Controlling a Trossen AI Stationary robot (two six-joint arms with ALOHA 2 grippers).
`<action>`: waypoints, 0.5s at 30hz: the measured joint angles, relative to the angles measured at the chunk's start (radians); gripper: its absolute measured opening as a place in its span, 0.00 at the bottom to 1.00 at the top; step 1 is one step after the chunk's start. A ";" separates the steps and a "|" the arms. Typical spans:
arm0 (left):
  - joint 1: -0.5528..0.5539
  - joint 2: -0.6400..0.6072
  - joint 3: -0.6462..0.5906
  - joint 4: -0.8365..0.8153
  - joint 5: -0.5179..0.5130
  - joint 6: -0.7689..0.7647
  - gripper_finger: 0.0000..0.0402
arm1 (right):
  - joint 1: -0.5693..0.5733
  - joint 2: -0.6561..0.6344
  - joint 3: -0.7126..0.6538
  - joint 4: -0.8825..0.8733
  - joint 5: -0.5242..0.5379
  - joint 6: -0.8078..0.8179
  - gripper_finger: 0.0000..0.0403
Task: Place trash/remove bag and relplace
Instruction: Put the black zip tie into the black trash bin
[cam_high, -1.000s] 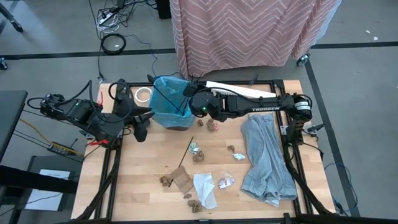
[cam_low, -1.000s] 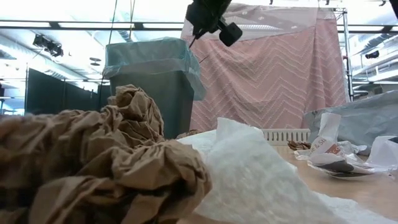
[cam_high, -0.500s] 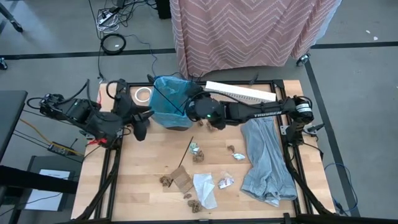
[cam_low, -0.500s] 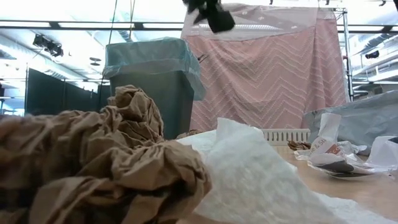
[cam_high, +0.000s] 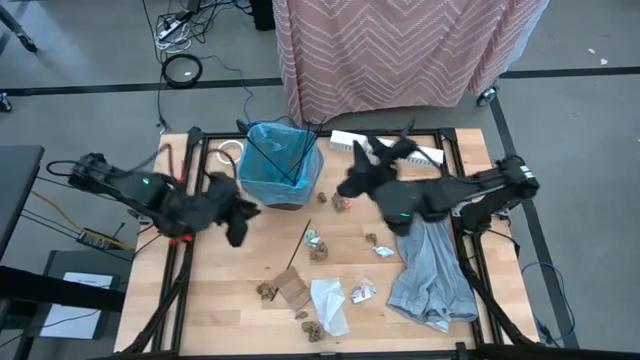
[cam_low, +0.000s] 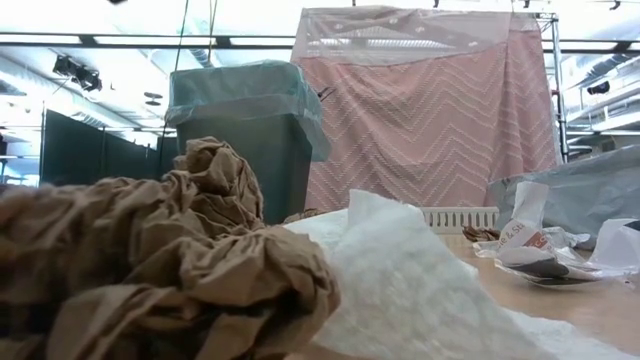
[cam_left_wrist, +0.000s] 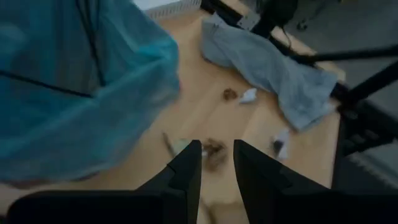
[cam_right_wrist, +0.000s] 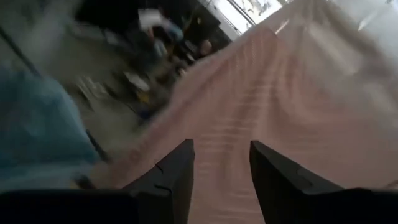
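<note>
A bin lined with a blue bag (cam_high: 283, 165) (cam_low: 240, 130) stands at the table's far middle. Trash lies scattered on the wood: brown lumps (cam_high: 265, 290), a flat cardboard piece (cam_high: 293, 288), white paper (cam_high: 328, 300) and a thin dark stick (cam_high: 300, 243). In the low view, brown crumpled paper (cam_low: 150, 260) and white tissue (cam_low: 420, 290) fill the foreground. My left gripper (cam_high: 240, 216) (cam_left_wrist: 217, 146) hangs open beside the bin's near left side, with nothing between its fingers. My right gripper (cam_high: 352, 180) (cam_right_wrist: 222, 146) is open and empty, raised to the right of the bin.
A grey cloth (cam_high: 430, 255) lies along the table's right side. A white tape ring (cam_high: 230, 150) sits left of the bin, and a long white object (cam_high: 385, 148) lies at the far edge. A pink patterned curtain (cam_high: 400, 50) hangs beyond the table.
My right gripper has drawn back from above the bin toward the table's right edge, rising out of the low view and swinging up from pointing down to pointing level. My left gripper has sunk a little toward the near edge and rolled.
</note>
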 joint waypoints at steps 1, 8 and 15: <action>0.002 0.018 -0.032 0.054 0.016 -0.027 0.25 | 0.021 -0.023 0.000 0.008 0.000 0.055 0.35; 0.012 0.169 -0.235 0.371 0.193 -0.188 0.25 | 0.151 -0.141 0.003 -0.069 0.004 0.307 0.36; 0.018 0.311 -0.312 0.454 0.198 -0.339 0.25 | 0.227 -0.151 0.002 -0.113 0.003 0.329 0.35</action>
